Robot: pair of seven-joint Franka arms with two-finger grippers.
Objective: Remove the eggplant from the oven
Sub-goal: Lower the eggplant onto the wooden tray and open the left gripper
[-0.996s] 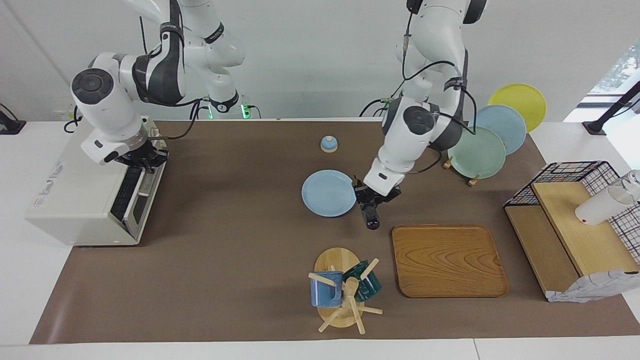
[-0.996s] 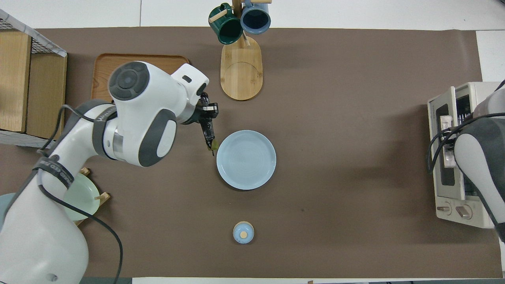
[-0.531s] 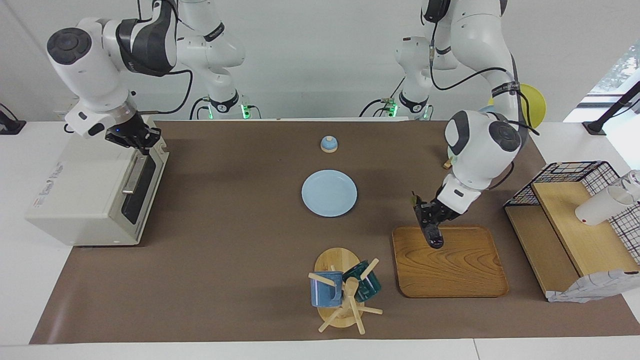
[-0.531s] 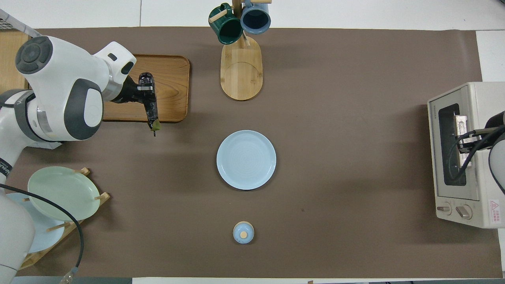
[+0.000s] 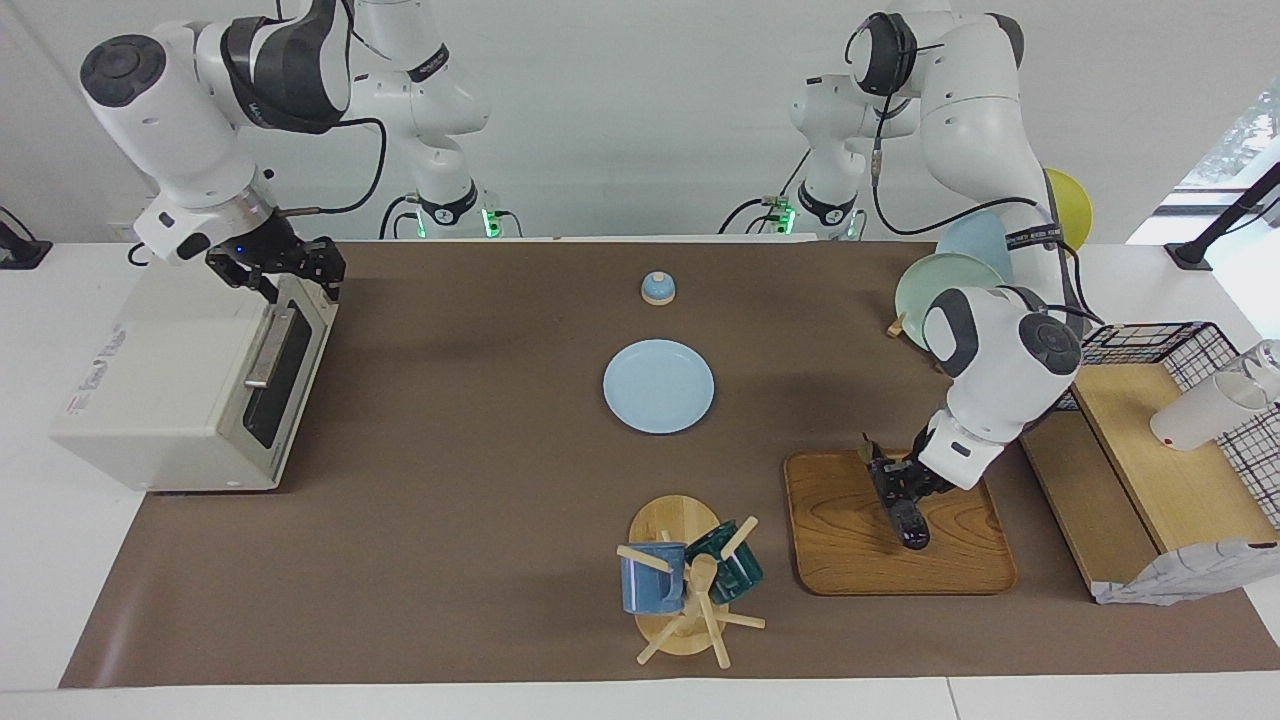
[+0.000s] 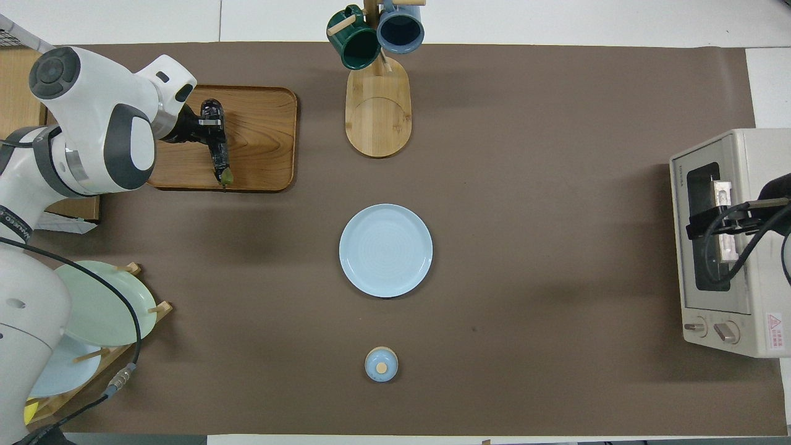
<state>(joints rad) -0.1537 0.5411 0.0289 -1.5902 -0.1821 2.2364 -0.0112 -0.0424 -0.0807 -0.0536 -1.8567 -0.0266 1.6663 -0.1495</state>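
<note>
The dark eggplant [image 5: 908, 515] hangs slantwise in my left gripper [image 5: 893, 478], which is shut on it low over the wooden tray [image 5: 950, 560]; I cannot tell whether its tip touches the wood. From overhead the eggplant [image 6: 217, 148] lies over the tray [image 6: 266, 142], stem tip toward the robots, with the left gripper [image 6: 207, 127] around its upper part. The cream oven [image 5: 170, 390] stands at the right arm's end with its door shut. My right gripper [image 5: 285, 265] hovers open above the oven's door edge, holding nothing. In the overhead view it [image 6: 720, 222] covers part of the oven [image 6: 723, 296] window.
A light blue plate [image 5: 658, 386] sits mid-table, a small blue knobbed lid [image 5: 657, 288] nearer the robots. A mug tree [image 5: 690, 580] with two mugs stands beside the tray. A plate rack [image 5: 950, 290] and a wire basket shelf [image 5: 1150, 440] with a white cup [image 5: 1200, 410] fill the left arm's end.
My left arm carried the eggplant from beside the blue plate to over the wooden tray and lowered it. The oven door swung shut; my right gripper pushed it, rose and opened.
</note>
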